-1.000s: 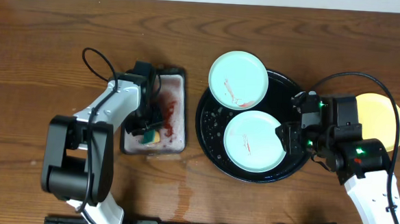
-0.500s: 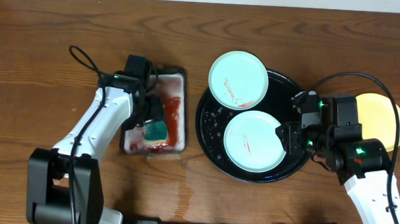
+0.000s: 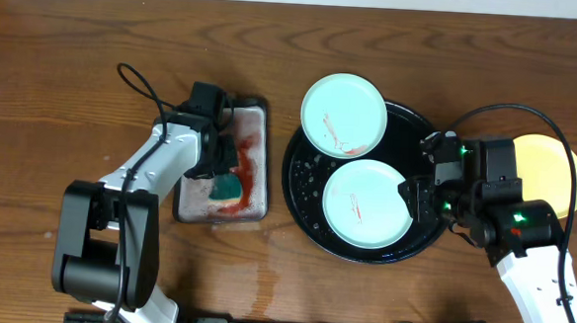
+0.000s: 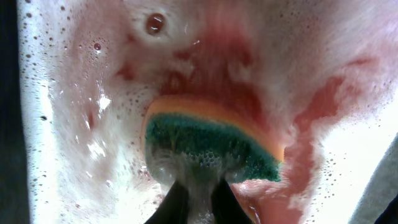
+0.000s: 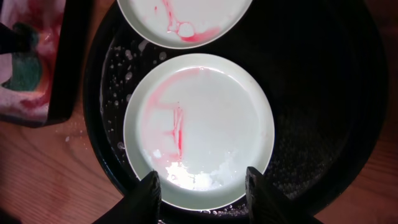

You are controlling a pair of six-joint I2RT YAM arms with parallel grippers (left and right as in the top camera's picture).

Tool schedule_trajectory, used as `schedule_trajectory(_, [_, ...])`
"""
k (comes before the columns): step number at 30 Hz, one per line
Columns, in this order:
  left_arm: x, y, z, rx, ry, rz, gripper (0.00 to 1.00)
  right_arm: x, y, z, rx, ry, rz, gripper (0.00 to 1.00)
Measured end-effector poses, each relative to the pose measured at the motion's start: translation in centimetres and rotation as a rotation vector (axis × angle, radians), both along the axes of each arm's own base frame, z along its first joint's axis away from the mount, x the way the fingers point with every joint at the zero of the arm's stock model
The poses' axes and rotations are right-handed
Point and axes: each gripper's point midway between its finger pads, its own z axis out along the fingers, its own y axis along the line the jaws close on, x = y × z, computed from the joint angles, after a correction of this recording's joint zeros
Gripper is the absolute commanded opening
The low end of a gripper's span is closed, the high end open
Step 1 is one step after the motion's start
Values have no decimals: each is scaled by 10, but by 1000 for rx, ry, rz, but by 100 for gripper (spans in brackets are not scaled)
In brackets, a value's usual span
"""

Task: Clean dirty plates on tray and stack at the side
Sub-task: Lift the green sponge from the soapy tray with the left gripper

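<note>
Since one second ago, the left arm has been swung out and back, and the sponge (image 4: 211, 146) shifted from the soapy tray's (image 3: 266, 160) near end towards its middle. The left claw (image 4: 196, 199) is clamped on the sponge in red suds, presumably to reload it. The right claw (image 5: 205, 193) is held apart over the lower mint plate's (image 5: 205, 118) right rim, likely to steady it. Both streaked mint plates lie on the round tray (image 3: 409, 128), the upper plate (image 3: 343, 115) overhanging its rim. The yellow plate (image 3: 550, 165) is set aside on the tabletop (image 3: 76, 71).

White arms (image 3: 150, 169), black joints (image 3: 92, 230), cables (image 3: 509, 106), seemingly green lights (image 3: 516, 217)
</note>
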Motion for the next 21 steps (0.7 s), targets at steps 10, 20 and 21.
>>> schedule_trajectory(10, [-14,0,28,0,33,-56,69,-3,-1,-2,-3,13,0,41])
schedule_trajectory(20, [-38,-11,22,-72,62,-56,64,-3,0,-2,-3,14,2,41])
schedule_trajectory(21, [-40,-11,16,-76,60,-51,59,-3,0,-2,-3,14,2,41])
